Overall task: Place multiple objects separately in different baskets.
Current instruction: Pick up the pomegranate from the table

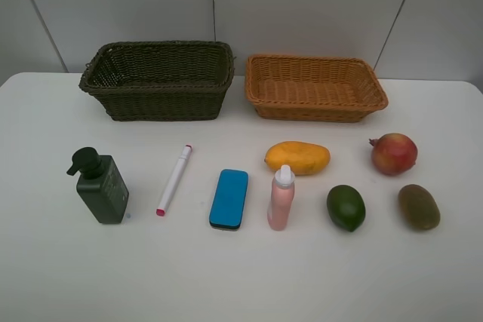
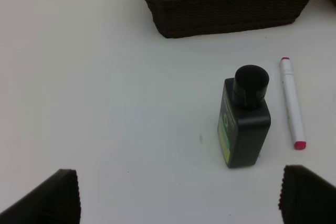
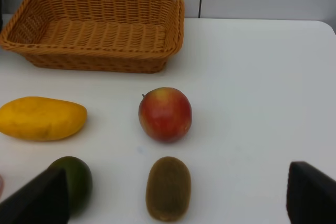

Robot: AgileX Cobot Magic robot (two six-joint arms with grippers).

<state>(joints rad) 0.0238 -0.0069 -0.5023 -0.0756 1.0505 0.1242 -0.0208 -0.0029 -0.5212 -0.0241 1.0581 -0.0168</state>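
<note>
Currently left gripper, right gripper wide open, empty. Non-food items lower left below green basket, fruit lower right below orange basket: presumably one group per arm.

At the back of the table the left basket and the right basket stand side by side. Before them, from left to right: pump bottle, marker, eraser block, spray bottle, avocado, kiwi. The mango lies just behind the spray bottle, and the pomegranate behind the kiwi.
</note>
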